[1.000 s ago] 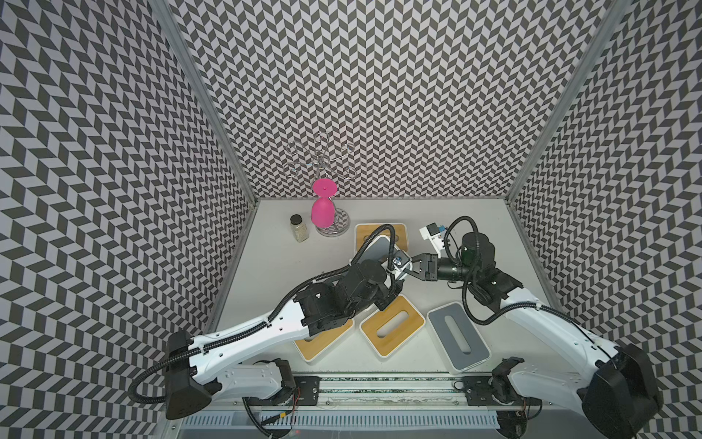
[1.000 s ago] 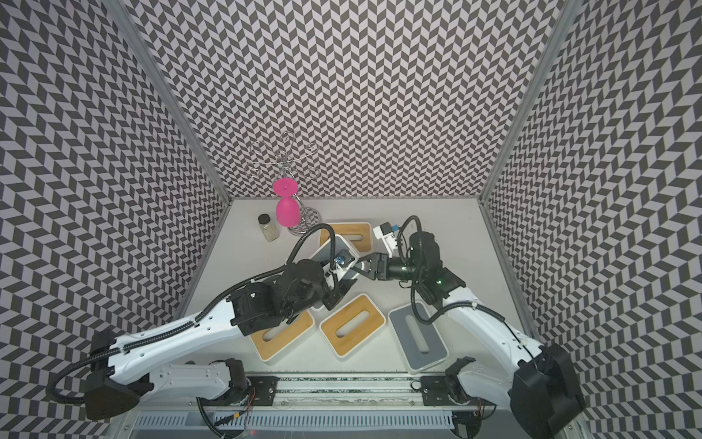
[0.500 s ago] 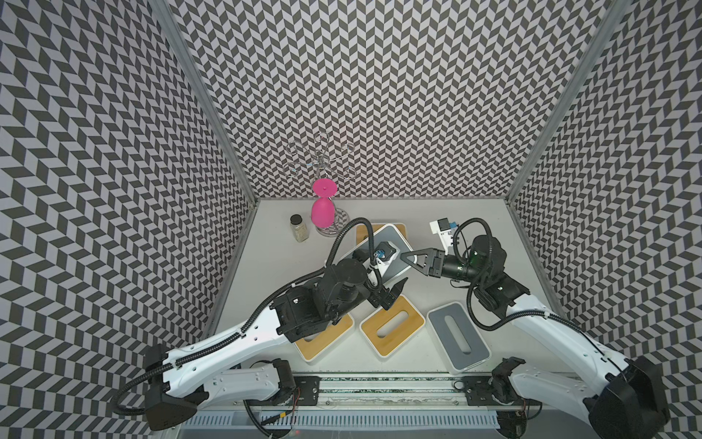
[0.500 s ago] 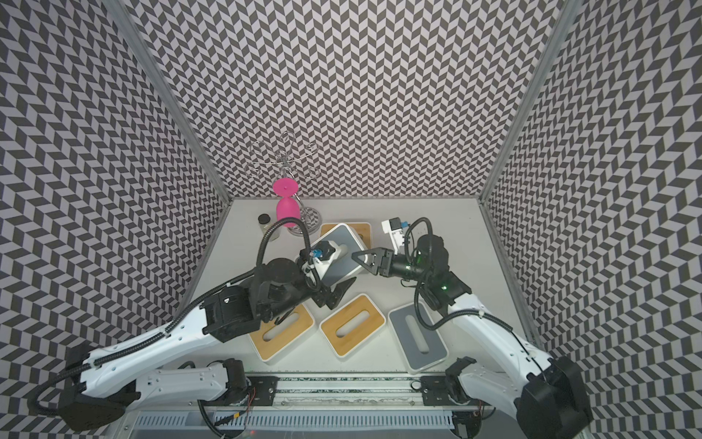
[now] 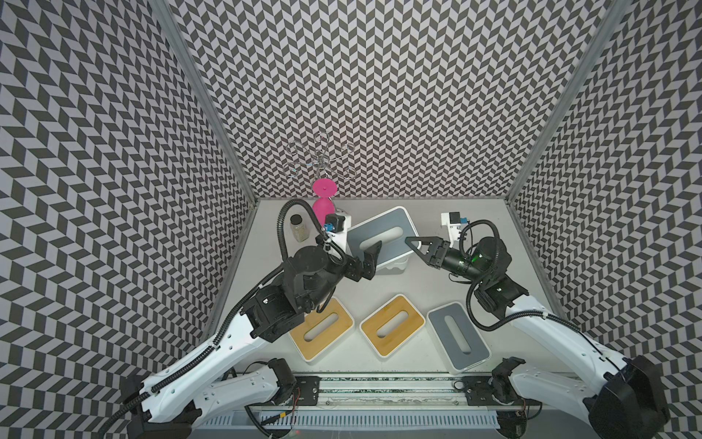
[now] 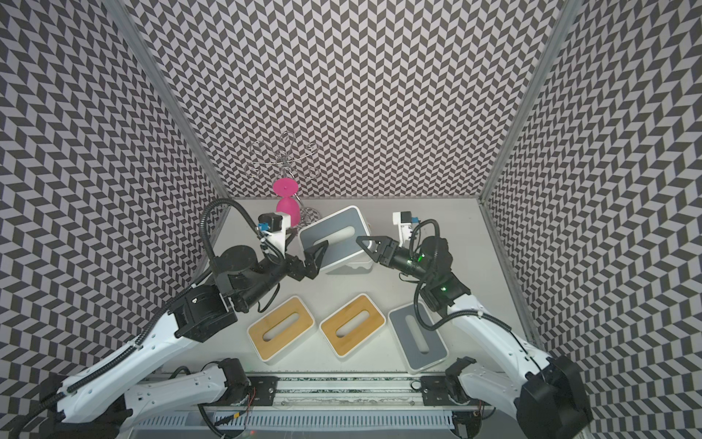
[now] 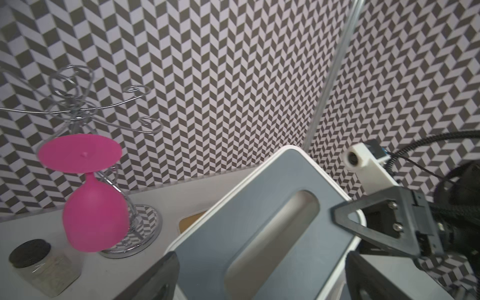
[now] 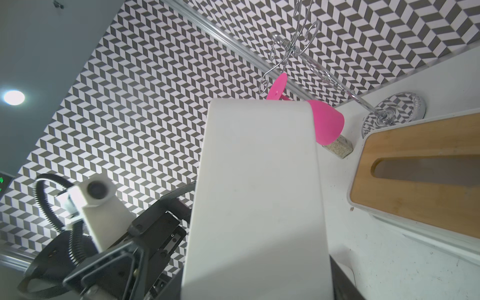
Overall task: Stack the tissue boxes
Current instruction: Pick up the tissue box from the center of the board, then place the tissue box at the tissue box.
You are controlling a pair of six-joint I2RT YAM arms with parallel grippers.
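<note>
**Item 1.** Raised grey-lidded box [image 5: 380,232], white body, oblong slot. It is up off the table [image 5: 425,292] toward the back, and tilted. My right gripper [image 5: 411,241] is clamped on one short end. One triangular finger [image 7: 363,226] lies on the lid rim; the finger beneath is hidden by the box. In my right wrist view the box's white side fills the middle and covers my jaws.

**Item 2.** My left gripper [image 5: 359,251] is spread wide and holds nothing. Its fingers [image 7: 161,280] stand either side of the box's other end and are cut off by the picture edge. I cannot tell whether they touch it.

**Item 3.** Back tan-lidded box [image 8: 415,187], on the table below the raised box. It is mostly hidden in both top views. Only a corner [image 7: 192,220] shows in my left wrist view.

**Item 4.** Front row, flat on the table:
- left tan-lidded box [image 5: 323,328], with one corner under my left arm
- middle tan-lidded box [image 5: 391,325], just beside it
- front grey-lidded box [image 5: 457,336]

**Item 5.** Back left corner: glass jar [image 5: 299,228], crossed by my cable, and an inverted pink glass [image 5: 323,205] at the wire rack [image 5: 321,159].
</note>
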